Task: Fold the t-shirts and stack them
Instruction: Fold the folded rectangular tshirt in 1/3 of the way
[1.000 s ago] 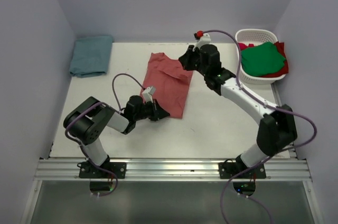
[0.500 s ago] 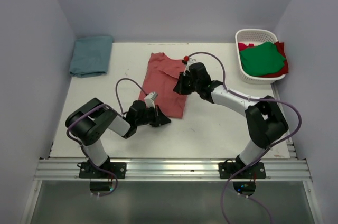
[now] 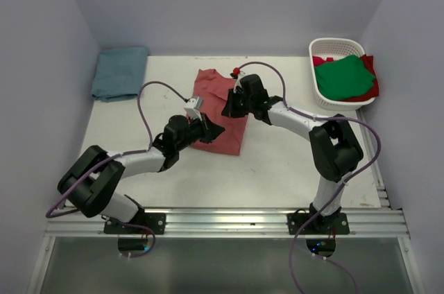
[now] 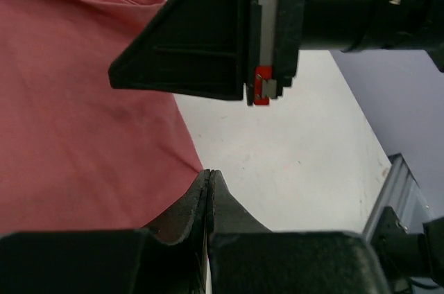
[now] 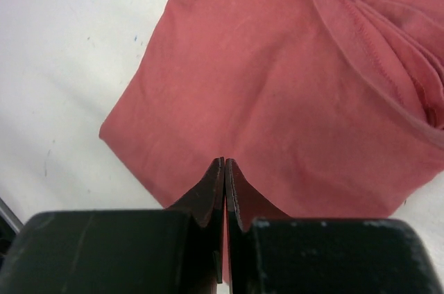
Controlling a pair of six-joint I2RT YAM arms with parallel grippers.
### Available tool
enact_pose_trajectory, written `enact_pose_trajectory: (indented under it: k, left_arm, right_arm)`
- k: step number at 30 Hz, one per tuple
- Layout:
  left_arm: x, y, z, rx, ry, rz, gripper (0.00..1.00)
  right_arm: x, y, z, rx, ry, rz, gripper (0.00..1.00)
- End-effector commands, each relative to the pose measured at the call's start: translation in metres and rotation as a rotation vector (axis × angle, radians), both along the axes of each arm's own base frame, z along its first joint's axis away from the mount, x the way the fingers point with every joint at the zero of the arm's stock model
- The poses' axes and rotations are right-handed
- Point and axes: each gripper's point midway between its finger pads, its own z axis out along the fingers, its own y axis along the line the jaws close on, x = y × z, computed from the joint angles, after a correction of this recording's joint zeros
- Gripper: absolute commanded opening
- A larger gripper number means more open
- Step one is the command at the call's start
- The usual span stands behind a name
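The faded brick-red shirt (image 3: 211, 86) lies flat and folded at the table's middle; it also shows in the left wrist view (image 4: 69, 100) and the right wrist view (image 5: 291, 86). My left gripper (image 3: 218, 130) is shut over the shirt's near half, pointing right; its tips (image 4: 209, 173) line up with the cloth's right edge and no cloth shows between them. My right gripper (image 3: 227, 109) is shut low over the shirt's middle (image 5: 224, 161), close to the left one. Its fingers (image 4: 187, 44) show in the left wrist view.
A folded teal-blue shirt (image 3: 120, 72) lies at the far left corner. A white slotted basket (image 3: 336, 44) at the far right holds a green shirt (image 3: 347, 75) over a brighter red one (image 3: 371, 89). Purple walls close in on three sides.
My left gripper has moved from the shirt's near left corner up onto the shirt. My right gripper has come from the shirt's far right edge down to its middle. Both stayed shut.
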Motion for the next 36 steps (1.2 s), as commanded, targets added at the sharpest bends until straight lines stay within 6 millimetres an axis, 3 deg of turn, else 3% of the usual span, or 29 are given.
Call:
enact_pose_trajectory:
  k: [1,3,7,11,16,17,18,21,22,24,26,30,31,33,34,36]
  left_arm:
    - [0.027,0.013,-0.045,0.174,0.050,0.061,0.00]
    - [0.034,0.009,-0.067,0.190,0.093,0.050,0.00]
    - [0.029,0.002,-0.102,0.194,0.170,0.014,0.00]
    - [0.024,0.005,-0.121,0.205,0.200,0.015,0.00]
    - [0.013,0.007,-0.128,0.195,0.227,-0.002,0.00]
    - [0.008,0.009,-0.128,0.188,0.230,-0.005,0.00]
    - [0.005,0.009,-0.127,0.178,0.234,-0.006,0.00]
    - [-0.008,0.011,-0.124,0.160,0.239,-0.016,0.00]
    - [-0.012,0.012,-0.125,0.159,0.248,-0.020,0.00]
    - [-0.021,0.014,-0.124,0.145,0.260,-0.019,0.00]
    - [-0.031,0.015,-0.121,0.124,0.262,-0.026,0.00]
    - [-0.047,0.009,-0.112,0.063,0.284,-0.028,0.00]
    - [-0.049,0.005,-0.107,0.044,0.280,-0.033,0.00]
    - [-0.060,-0.008,-0.098,0.013,0.268,-0.064,0.00]
    - [-0.063,-0.015,-0.094,-0.002,0.270,-0.068,0.00]
    - [-0.074,-0.034,-0.082,-0.039,0.267,-0.098,0.00]
  right_arm:
    - [0.021,-0.004,-0.004,-0.038,0.001,-0.033,0.00]
    - [0.029,-0.007,-0.020,-0.064,0.025,-0.051,0.00]
    - [0.049,-0.013,-0.033,-0.101,0.047,-0.090,0.00]
    - [0.064,-0.021,-0.042,-0.132,0.049,-0.125,0.00]
    - [0.095,-0.048,-0.049,-0.209,0.054,-0.242,0.00]
    - [0.098,-0.052,-0.060,-0.231,0.073,-0.255,0.00]
    - [0.112,-0.059,-0.053,-0.250,0.047,-0.304,0.00]
    - [0.126,-0.076,-0.069,-0.313,0.070,-0.371,0.00]
    - [0.139,-0.081,-0.059,-0.330,0.050,-0.406,0.00]
    - [0.157,-0.081,-0.058,-0.346,0.034,-0.433,0.00]
    - [0.162,-0.086,-0.060,-0.377,0.046,-0.439,0.00]
    - [0.163,-0.084,-0.033,-0.332,-0.007,-0.441,0.00]
    - [0.159,-0.087,-0.003,-0.274,-0.093,-0.463,0.00]
    - [0.148,-0.094,0.030,-0.219,-0.179,-0.492,0.00]
    - [0.133,-0.102,0.056,-0.178,-0.236,-0.506,0.00]
    - [0.116,-0.110,0.082,-0.154,-0.287,-0.504,0.00]
